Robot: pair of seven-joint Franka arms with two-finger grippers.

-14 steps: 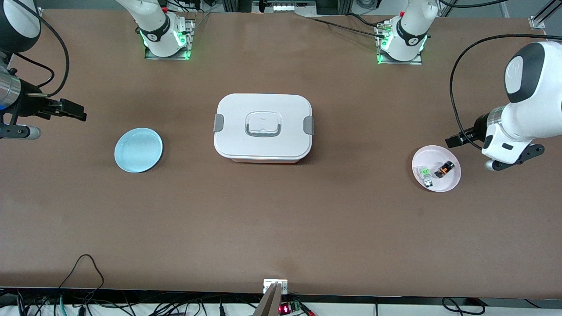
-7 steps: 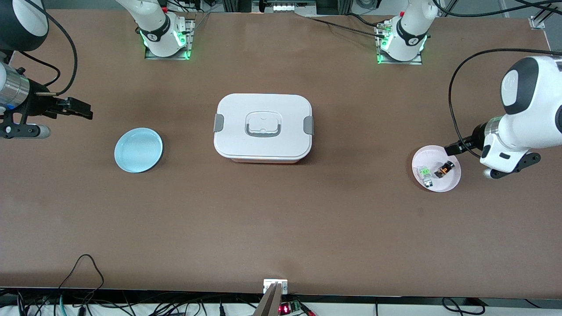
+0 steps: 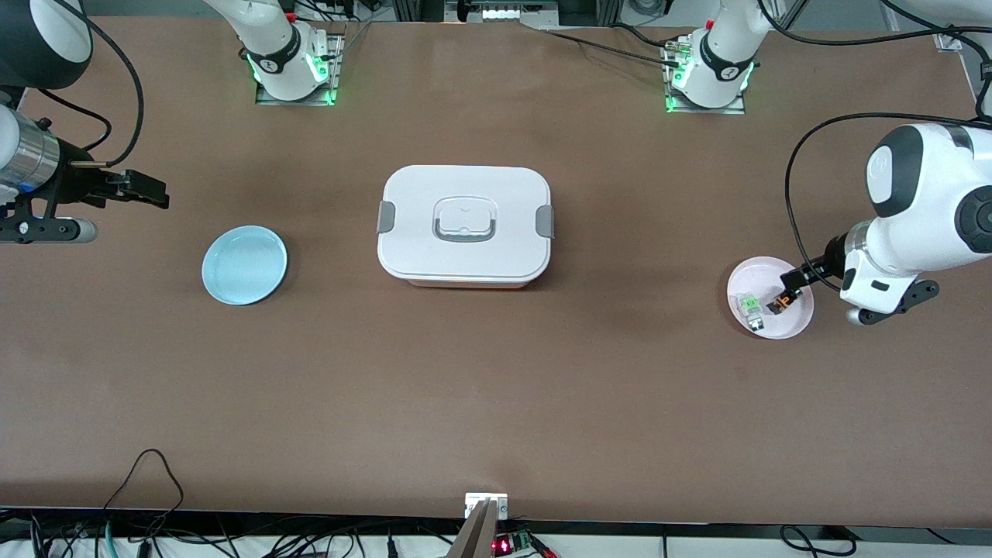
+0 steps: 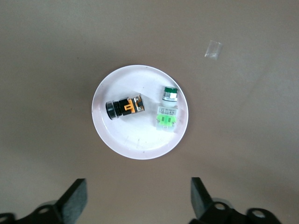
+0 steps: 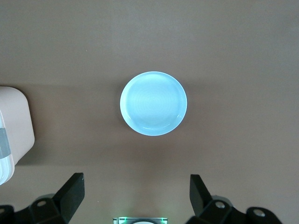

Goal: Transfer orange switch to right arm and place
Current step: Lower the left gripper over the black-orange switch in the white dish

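The orange switch [image 3: 783, 301] [image 4: 124, 107], a small black piece with orange markings, lies on its side in the pale pink plate [image 3: 763, 271] [image 4: 135, 137] at the left arm's end of the table. My left gripper [image 3: 797, 276] [image 4: 138, 192] hangs open above the plate's edge, with nothing between its fingers. My right gripper [image 3: 152, 192] [image 5: 135, 187] is open and empty over the table at the right arm's end. It hangs near the empty light blue plate [image 3: 244, 264] [image 5: 153, 103].
A clear component with a green top [image 3: 750, 306] [image 4: 167, 116] lies in the pink plate beside the switch. A white lidded box [image 3: 463, 225] [image 5: 11, 130] stands mid-table. A small clear scrap [image 4: 214, 49] lies on the table near the pink plate.
The left arm has swung in and down, bringing its gripper from beside the pink plate to over its edge. The right gripper has shifted slightly toward the table's middle.
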